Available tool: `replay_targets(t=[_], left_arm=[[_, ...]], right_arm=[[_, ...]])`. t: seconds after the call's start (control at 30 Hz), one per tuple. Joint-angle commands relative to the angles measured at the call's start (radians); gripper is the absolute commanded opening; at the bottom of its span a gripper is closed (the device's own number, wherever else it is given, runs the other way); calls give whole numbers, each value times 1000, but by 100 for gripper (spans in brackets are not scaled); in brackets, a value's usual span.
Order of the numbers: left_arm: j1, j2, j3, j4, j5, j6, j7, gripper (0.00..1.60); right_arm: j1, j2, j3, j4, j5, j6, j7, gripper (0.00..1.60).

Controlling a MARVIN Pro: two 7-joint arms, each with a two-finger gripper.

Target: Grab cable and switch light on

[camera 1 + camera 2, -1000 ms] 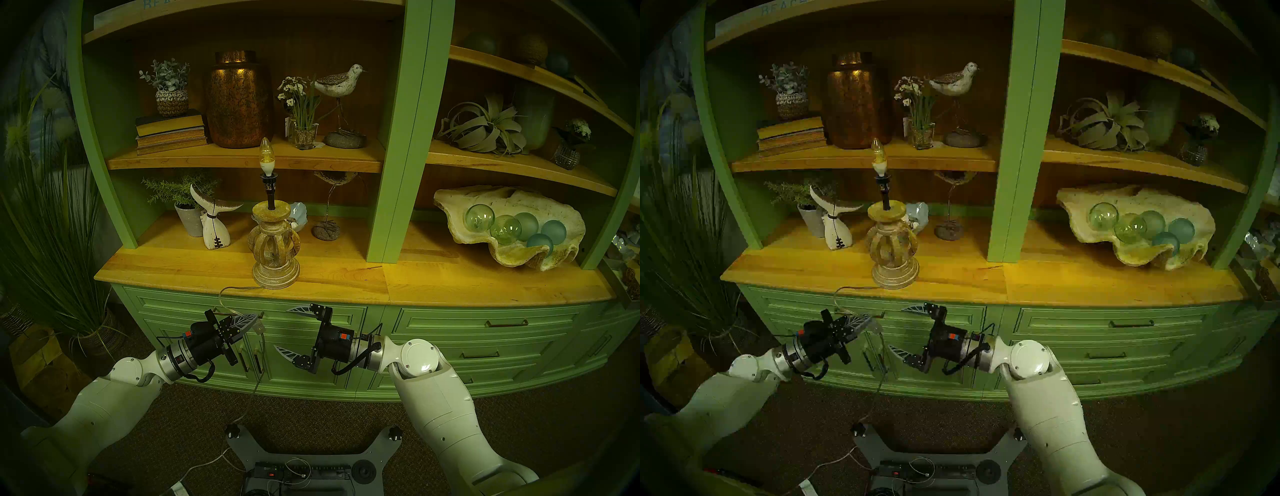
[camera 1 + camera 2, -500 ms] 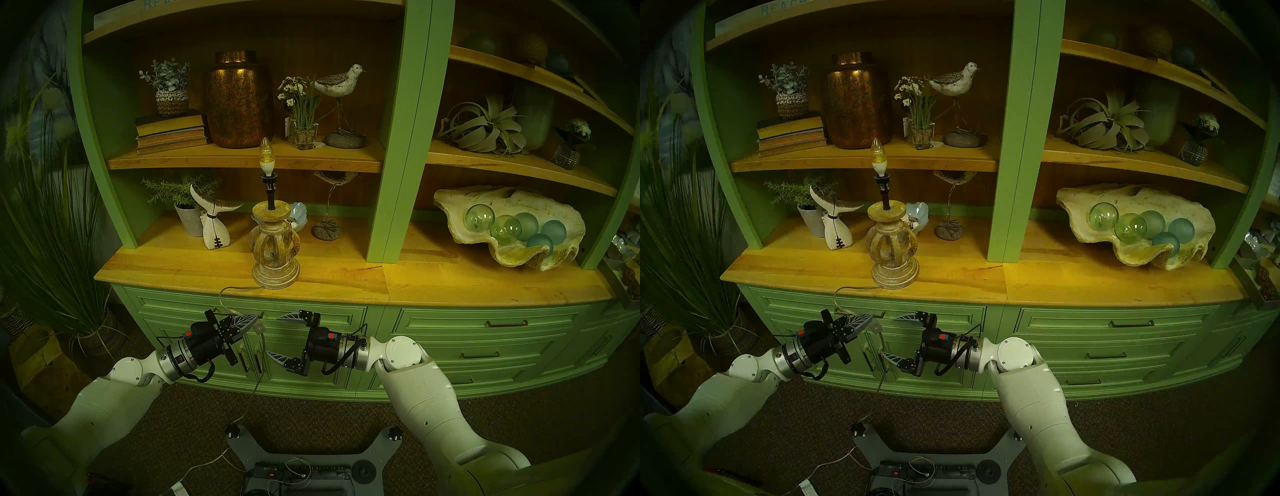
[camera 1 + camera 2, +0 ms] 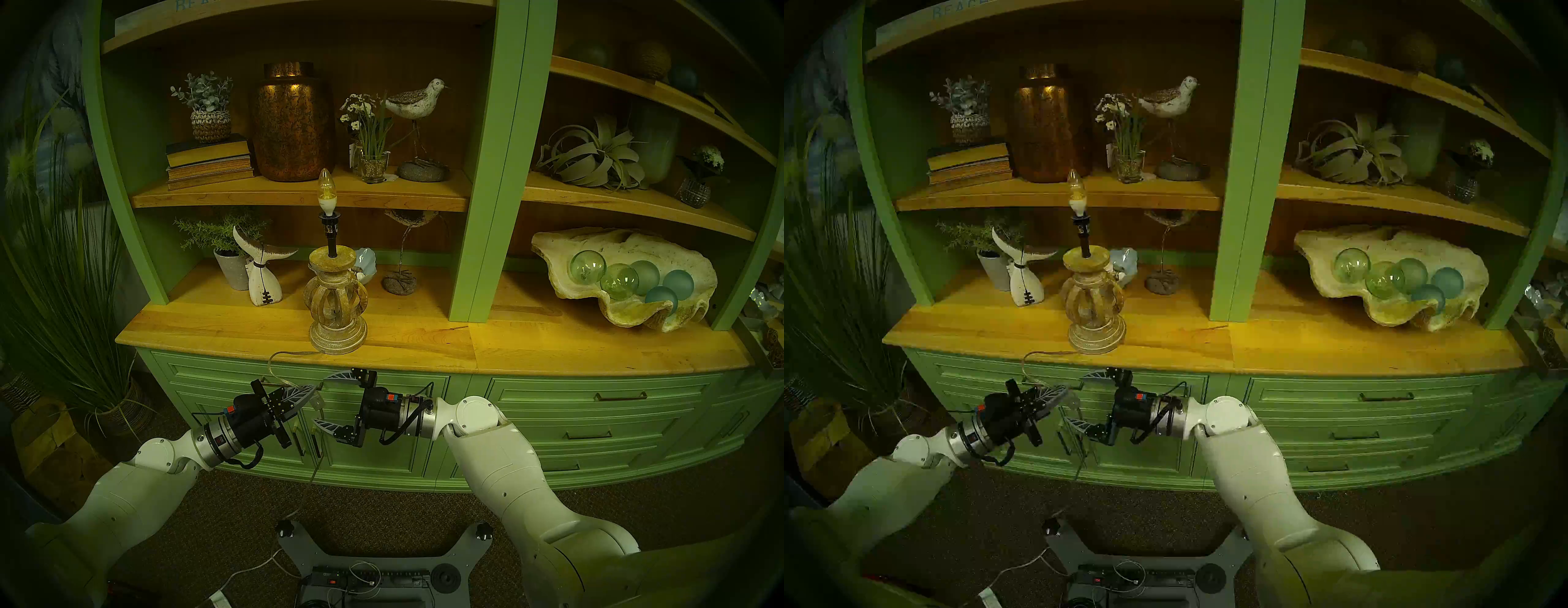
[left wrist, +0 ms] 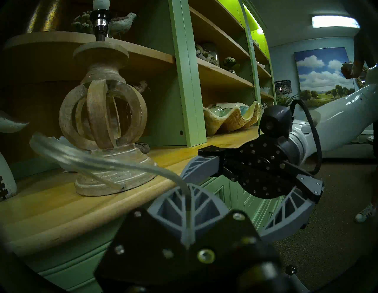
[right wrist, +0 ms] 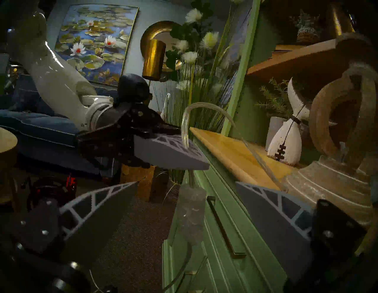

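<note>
The right gripper (image 3: pixel 326 401) has slid leftward since a second ago, jaws wide, and now straddles the switch (image 5: pixel 191 201) hanging just below the left gripper (image 3: pixel 312 388), which stays pinched shut on the cable (image 3: pixel 275 368). Closing on the switch looks next. Beyond, the lamp (image 3: pixel 337 293) on the counter (image 3: pixel 424 339) remains unlit.

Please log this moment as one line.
left hand: shut on cable | right hand: open, flanking switch | lamp: unlit
</note>
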Motion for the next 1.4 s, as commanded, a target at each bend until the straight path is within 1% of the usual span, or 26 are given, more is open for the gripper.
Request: replay_targets(t=[0.0, 0.07, 0.13, 0.2, 0.33, 0.4, 0.43, 0.53, 0.57, 0.6, 0.73, 0.9, 1.03, 1.17, 1.2, 1.23, 1.3, 1.33, 1.37], left_arm=[[-20, -2, -13, -22, -11, -10, -1, 0], [-20, -2, -13, -22, -11, -10, -1, 0], [-20, -2, -13, -22, -11, -10, -1, 0], [-20, -2, -13, -22, -11, -10, -1, 0], [-20, -2, -13, -23, -12, -10, -2, 0], [-20, -2, -13, -23, -12, -10, -2, 0], [-20, -2, -13, -23, -12, -10, -2, 0], [-20, -2, -13, -23, -12, -10, -2, 0], [-20, -2, -13, -23, -12, -10, -2, 0], [-20, -2, -13, -23, -12, -10, -2, 0], [-20, -3, -13, -23, -12, -10, -2, 0], [-20, -3, -13, -22, -12, -10, -2, 0], [-20, -2, -13, -22, -12, -10, -2, 0], [-20, -2, -13, -22, -11, -10, -2, 0], [-20, -2, -13, -22, -11, -10, -2, 0], [-20, -2, -13, -22, -11, -10, -2, 0], [-20, -2, -13, -22, -11, -10, -2, 0], [-20, -2, -13, -22, -11, -10, -2, 0], [-20, -2, -13, -22, -11, -10, -2, 0]], right_arm=[[78, -26, 5, 23, 26, -37, 14, 160], [89, -27, 8, 41, 29, -44, 17, 160], [101, -27, 11, 59, 30, -49, 19, 152], [111, -25, 12, 75, 31, -52, 21, 160], [128, -21, 14, 124, 36, -67, 21, 160], [135, -20, 12, 144, 38, -74, 25, 157], [138, -20, 11, 154, 39, -79, 27, 146], [148, -21, 3, 180, 40, -90, 30, 136], [149, -22, 1, 185, 41, -94, 30, 124], [151, -22, -1, 189, 42, -96, 30, 121], [162, -24, -11, 210, 45, -97, 26, 119], [187, -28, -31, 254, 48, -100, 19, 131], [206, -40, -54, 286, 45, -108, 4, 131], [221, -46, -68, 309, 45, -116, -6, 117], [221, -46, -68, 309, 45, -116, -6, 117], [224, -47, -71, 314, 45, -117, -8, 112], [234, -49, -79, 329, 49, -123, -10, 93], [236, -50, -82, 332, 50, -124, -11, 87], [236, -50, -82, 332, 50, -124, -11, 87]])
